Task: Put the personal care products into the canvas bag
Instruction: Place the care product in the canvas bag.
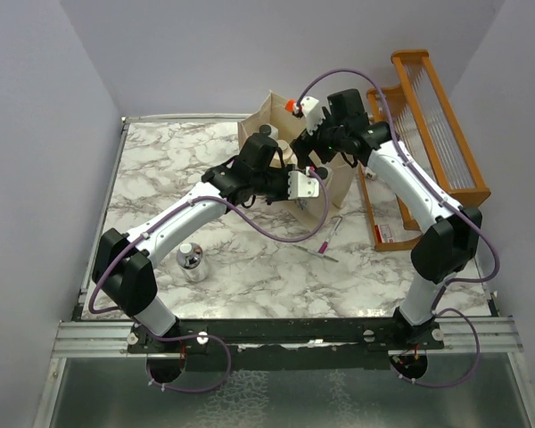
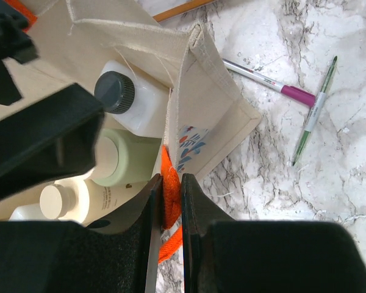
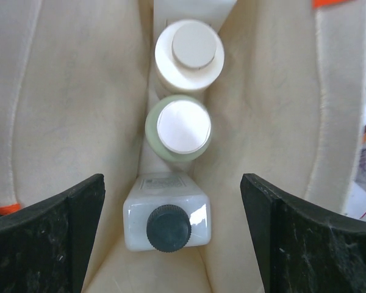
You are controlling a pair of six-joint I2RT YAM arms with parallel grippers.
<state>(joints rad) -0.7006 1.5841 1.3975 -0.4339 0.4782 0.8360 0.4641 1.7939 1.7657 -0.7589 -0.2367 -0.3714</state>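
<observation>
The canvas bag (image 1: 260, 114) stands upright at the back centre of the table. Inside it, in the right wrist view, stand a white bottle with a dark cap (image 3: 168, 213), an olive-green bottle (image 3: 178, 128) and a beige bottle (image 3: 189, 52). My right gripper (image 3: 171, 180) is open and empty just above the bag's mouth, over the white bottle. My left gripper (image 2: 171, 186) is shut on the bag's orange handle (image 2: 168, 165) at the near edge. A short clear bottle with a chrome cap (image 1: 192, 263) stands on the table near the left arm. The second white bottle stands at the other end of the bag.
An orange wooden slatted rack (image 1: 428, 134) stands right of the bag. A pink-and-white pen (image 2: 268, 82) and a green pen (image 2: 314, 113) lie on the marble just in front of the bag. Grey walls close in the table.
</observation>
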